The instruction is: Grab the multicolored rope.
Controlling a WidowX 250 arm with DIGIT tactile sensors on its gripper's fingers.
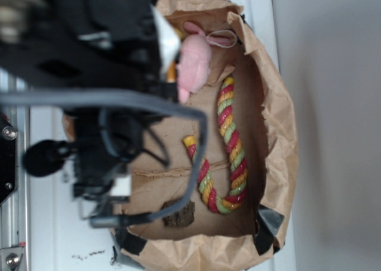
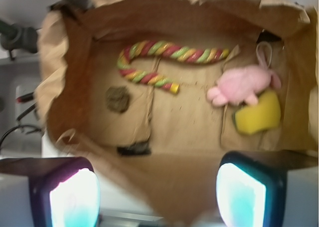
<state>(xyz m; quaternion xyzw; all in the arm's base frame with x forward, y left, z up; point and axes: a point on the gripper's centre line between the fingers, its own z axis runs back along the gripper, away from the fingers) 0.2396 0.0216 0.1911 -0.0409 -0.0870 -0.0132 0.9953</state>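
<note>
Well beyond the parted jaws, multicolored rope point(image 2: 158, 62)

No readable text, label, brand, number or sign is showing in either view. The brown paper bag point(image 1: 280, 122) is showing plain sides and a plain floor in both the exterior and wrist views, and the multicolored rope point(image 2: 164, 57), the pink plush point(image 2: 241, 85) and the yellow block point(image 2: 259, 114) are carrying no markings. The dark specks lying on the white surface point(image 1: 89, 256) below the bag in the exterior view are looking too small and blurred to be read as writing.
</note>
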